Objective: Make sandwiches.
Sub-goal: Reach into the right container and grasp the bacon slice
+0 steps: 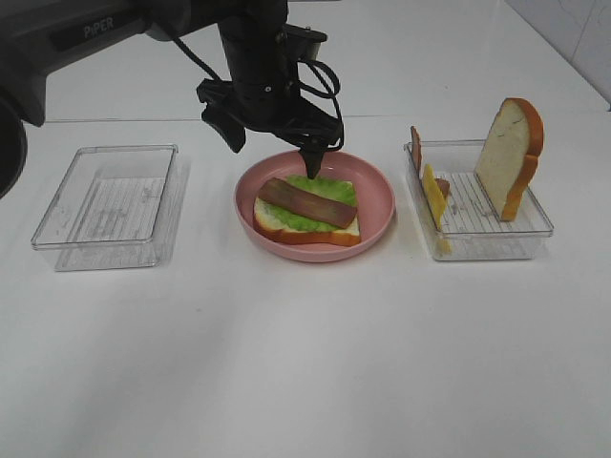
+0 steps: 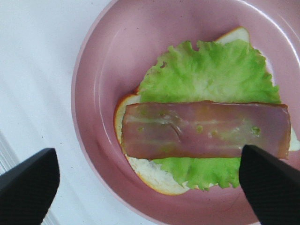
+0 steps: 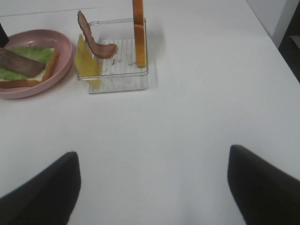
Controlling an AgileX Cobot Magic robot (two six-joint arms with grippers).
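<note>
While the left gripper (image 1: 275, 156) hangs low over the round pink plate (image 1: 382, 205), its two fingers stand wide apart and grip nothing. One fingertip points down close over the far edge of the stack; the other sits beyond the plate's far left rim.

Sandwich, part-built, in the plate:
- bottom bread slice (image 1: 286, 229) lies flat, with its orange-brown crust showing along the near edge;
- lettuce leaf (image 1: 334, 186) is spread on top of it and covers most of the slice;
- bacon strip (image 1: 305, 202) lies flat across the lettuce, set at a slant.

Remaining parts are in the clear plastic tray (image 1: 535, 229) to the right of the plate:
- second bread slice (image 1: 511, 153) stands upright on edge toward the tray's right side;
- cheese slice (image 1: 434, 196) stands on edge against the wall nearest the plate;
- second bacon strip (image 1: 415, 148) rises above that same wall at the far corner.

A second clear tray (image 1: 57, 239) stands to the left of the plate.

The right gripper (image 3: 152, 187) is over the bare white table (image 3: 187, 117) — fingers spread, holding nothing, well apart from the tray and the plate.
</note>
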